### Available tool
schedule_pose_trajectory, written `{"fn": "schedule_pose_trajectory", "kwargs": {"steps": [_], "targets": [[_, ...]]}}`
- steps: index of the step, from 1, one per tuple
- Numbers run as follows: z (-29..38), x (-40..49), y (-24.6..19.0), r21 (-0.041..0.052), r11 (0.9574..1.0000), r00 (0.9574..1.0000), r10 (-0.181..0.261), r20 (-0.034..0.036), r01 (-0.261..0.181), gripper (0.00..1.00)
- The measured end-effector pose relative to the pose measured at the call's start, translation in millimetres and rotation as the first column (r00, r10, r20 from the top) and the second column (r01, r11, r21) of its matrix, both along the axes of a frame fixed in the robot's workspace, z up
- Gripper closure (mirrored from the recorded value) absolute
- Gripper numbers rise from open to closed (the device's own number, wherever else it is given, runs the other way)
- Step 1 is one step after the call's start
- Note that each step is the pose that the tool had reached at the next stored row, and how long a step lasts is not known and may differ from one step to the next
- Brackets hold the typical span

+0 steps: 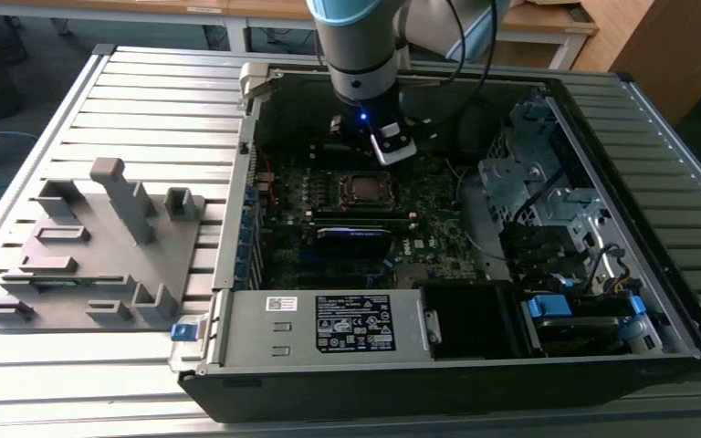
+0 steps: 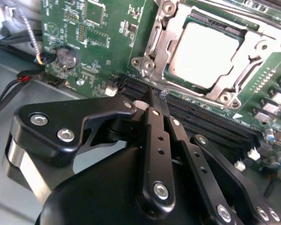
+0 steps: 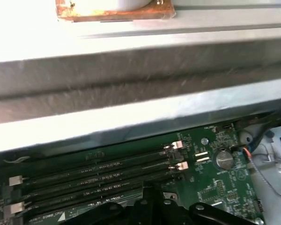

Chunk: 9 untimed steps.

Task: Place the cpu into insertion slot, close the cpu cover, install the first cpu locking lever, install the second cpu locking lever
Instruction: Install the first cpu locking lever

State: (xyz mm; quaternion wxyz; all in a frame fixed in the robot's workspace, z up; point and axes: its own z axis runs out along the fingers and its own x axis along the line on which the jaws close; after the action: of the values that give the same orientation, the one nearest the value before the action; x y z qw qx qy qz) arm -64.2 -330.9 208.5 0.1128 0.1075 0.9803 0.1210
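Grey ribbed table (image 1: 143, 91) holds everything in the exterior view. Nearest the camera sits an open black computer case (image 1: 448, 392) with a silver box (image 1: 326, 324) at its front edge. On the exterior view's left lies a grey plastic stand (image 1: 95, 246), apart from the case. Deeper inside the case is the green board (image 1: 326, 255). On it, the cpu (image 2: 203, 54) lies flat in the insertion slot (image 1: 363, 188), and the cpu cover (image 2: 161, 44) is down around it, so the chip's silver top shows through the window. The gripper (image 2: 152, 96) hangs just beyond the socket, over the long black memory slots (image 3: 93, 176). Its black fingers (image 2: 154, 117) are pressed together and grasp nothing. Behind it the arm (image 1: 357, 46) rises, with wooden desks (image 1: 546, 23) far back.
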Motion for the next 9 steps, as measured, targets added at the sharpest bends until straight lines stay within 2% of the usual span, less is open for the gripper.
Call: {"fn": "schedule_pose_trajectory", "kwargs": {"steps": [5,9], "targets": [[11.6,0.0,0.0,-0.0001,1.0,1.0,0.0,-0.0001,0.0,0.9],[13.4,0.0,0.0,0.0002,1.0,1.0,0.0,0.0002,0.0,0.9]]}}
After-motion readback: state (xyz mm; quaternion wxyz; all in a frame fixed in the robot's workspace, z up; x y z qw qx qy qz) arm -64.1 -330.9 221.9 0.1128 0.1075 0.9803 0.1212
